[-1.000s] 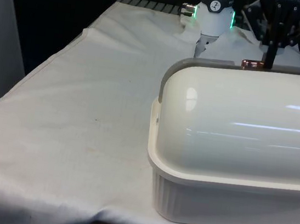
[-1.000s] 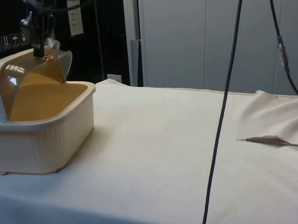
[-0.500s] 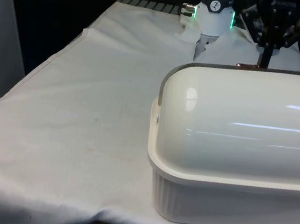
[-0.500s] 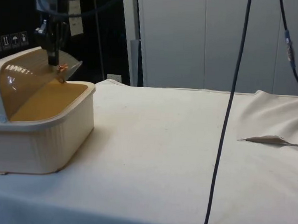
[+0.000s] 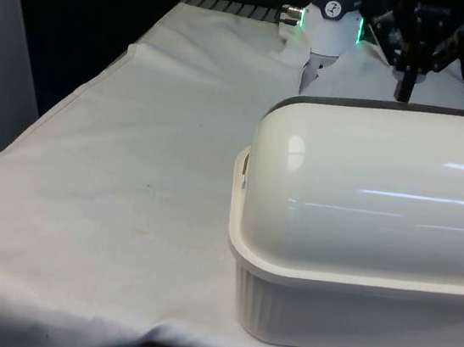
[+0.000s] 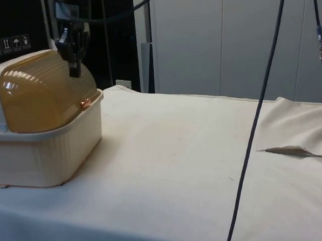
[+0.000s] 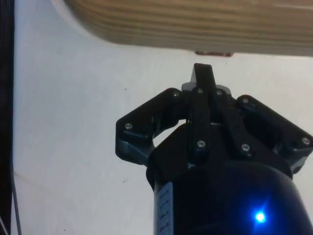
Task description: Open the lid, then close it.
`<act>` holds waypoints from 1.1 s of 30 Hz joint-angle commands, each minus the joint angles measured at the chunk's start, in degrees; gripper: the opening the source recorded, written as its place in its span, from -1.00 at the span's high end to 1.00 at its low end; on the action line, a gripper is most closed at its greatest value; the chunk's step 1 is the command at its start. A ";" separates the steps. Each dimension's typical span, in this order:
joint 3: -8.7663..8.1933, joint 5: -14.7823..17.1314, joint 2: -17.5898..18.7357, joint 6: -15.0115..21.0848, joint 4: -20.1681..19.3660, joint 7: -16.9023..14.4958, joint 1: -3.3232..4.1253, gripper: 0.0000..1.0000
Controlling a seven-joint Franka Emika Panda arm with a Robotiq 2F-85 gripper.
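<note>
Bread box with its lid down, standing at the table's near end, toward the front view's right corner. The cream tub rests flat on the white cloth, its ribbed wall facing the near edge. Over it the domed lid appears amber and translucent from the side and from the front shows only as a dark edge behind the box's fixed pale cream hood. It reaches down to the tub's rim on the robot's side, where its small copper handle lies at the rim; in the wrist view the same handle shows at the lid's lower edge.

Beyond the box, the gripper hangs with its tip above the handle and close to the lid's sloping face; in the front view it rises just behind the lid's dark top edge. Its fingers are together, with nothing between them, and the tip appears clear of the handle.

Step in hand, judged from the lid's position: the closing stroke is at its end, and the opening is taken as done. What remains is small: a check that the lid's edge sits fully on the rim, then a lift up and away toward the table's far end, without catching the handle. At the table's far side edge a fold rumples the cloth.
</note>
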 commanded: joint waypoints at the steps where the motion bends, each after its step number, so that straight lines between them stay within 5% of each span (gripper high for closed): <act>1: -0.11 -0.52 -0.92 -0.06 -0.86 0.29 0.23 1.00; 24: 0.06 -1.20 -5.84 -9.51 0.06 -0.69 -0.46 1.00; 33: 0.06 -1.15 -5.67 -9.80 0.34 -0.63 -0.46 1.00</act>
